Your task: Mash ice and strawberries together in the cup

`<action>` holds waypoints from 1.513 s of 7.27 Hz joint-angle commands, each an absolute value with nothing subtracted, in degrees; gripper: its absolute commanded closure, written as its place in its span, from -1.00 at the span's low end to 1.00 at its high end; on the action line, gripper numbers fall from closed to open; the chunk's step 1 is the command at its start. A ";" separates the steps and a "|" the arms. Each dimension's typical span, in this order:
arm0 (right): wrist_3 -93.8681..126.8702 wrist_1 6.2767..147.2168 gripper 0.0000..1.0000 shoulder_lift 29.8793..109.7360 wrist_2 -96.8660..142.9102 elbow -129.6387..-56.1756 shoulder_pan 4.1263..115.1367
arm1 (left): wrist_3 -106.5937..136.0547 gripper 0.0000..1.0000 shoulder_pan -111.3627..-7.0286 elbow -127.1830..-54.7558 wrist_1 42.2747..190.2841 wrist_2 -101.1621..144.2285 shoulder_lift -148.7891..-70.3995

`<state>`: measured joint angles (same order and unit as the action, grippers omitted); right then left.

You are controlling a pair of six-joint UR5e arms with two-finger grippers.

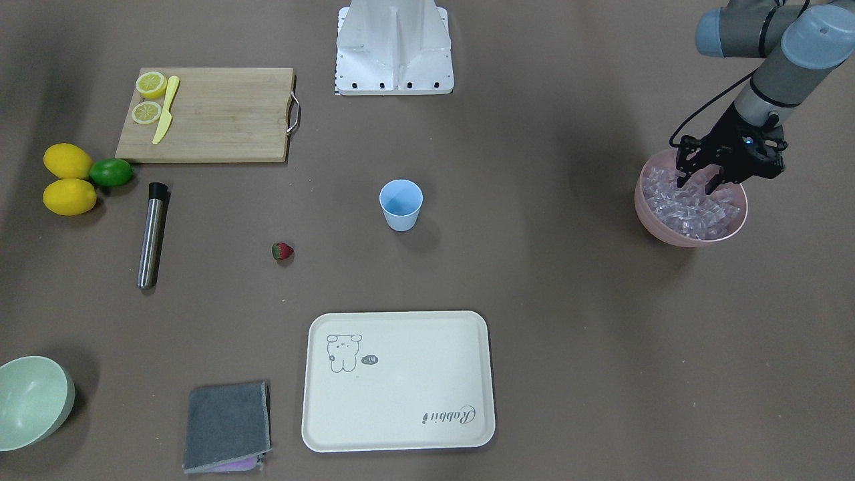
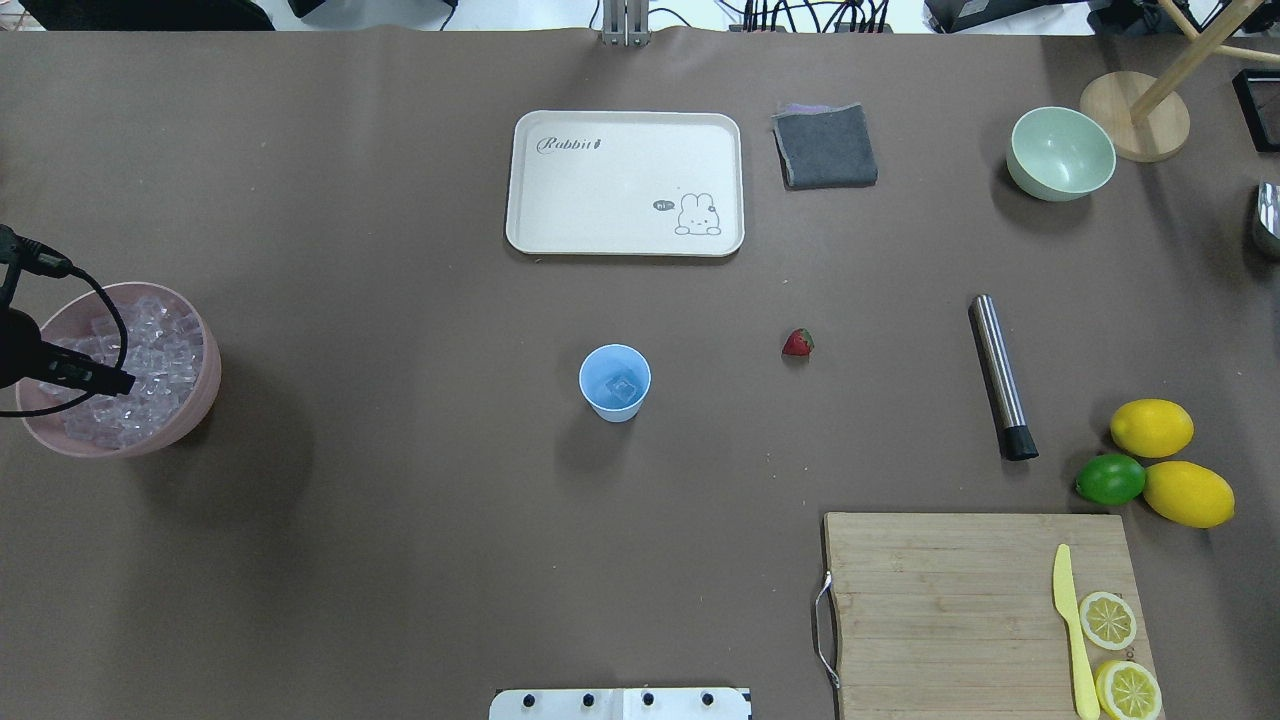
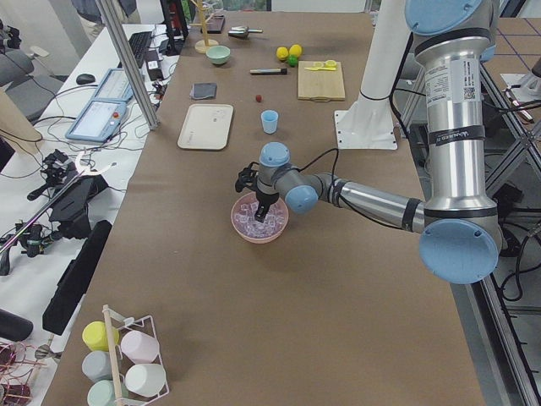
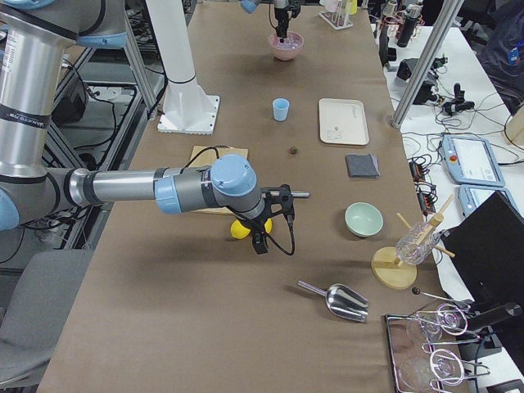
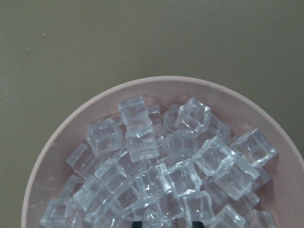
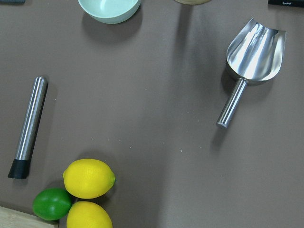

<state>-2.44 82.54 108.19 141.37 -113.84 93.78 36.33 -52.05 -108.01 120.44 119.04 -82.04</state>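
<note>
Glassy ice (image 5: 156, 180) is lying heaped in the pink bowl (image 1: 651, 224) at the worktop's (image 2: 400, 250) 9 o'clock in the overhead view, and the left fingers (image 1: 682, 175) are hanging released over the top cubes; whether the right fingers (image 4: 260, 243) are parted I cannot tell. A slick cube could be squirting out of the pinch or dropping during the carry to the small-mouthed cup (image 2: 613, 414) at centre, the strawberry (image 2: 797, 343) lying at its 3 o'clock.

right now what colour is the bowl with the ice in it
Pink. The bowl holding the ice shows best in the exterior front-facing view.
</note>
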 commanded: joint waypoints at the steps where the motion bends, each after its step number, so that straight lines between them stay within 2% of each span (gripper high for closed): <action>1: -2.37 82.53 -1.00 108.19 141.33 -113.91 93.78 | 50.11 -0.50 -51.86 -108.72 121.89 119.09 -81.48; 3: -2.37 82.44 -1.00 108.19 141.33 -113.82 93.78 | 60.44 -0.50 -51.77 -108.11 129.42 119.09 -78.33; 6: -2.46 81.74 -1.00 108.19 141.42 -113.73 93.78 | 71.68 -0.50 -48.71 -104.96 138.99 119.09 -77.78; 11: -2.37 81.65 -1.00 108.19 141.42 -113.73 93.78 | 71.54 -0.50 -43.61 -103.89 140.80 118.92 -77.78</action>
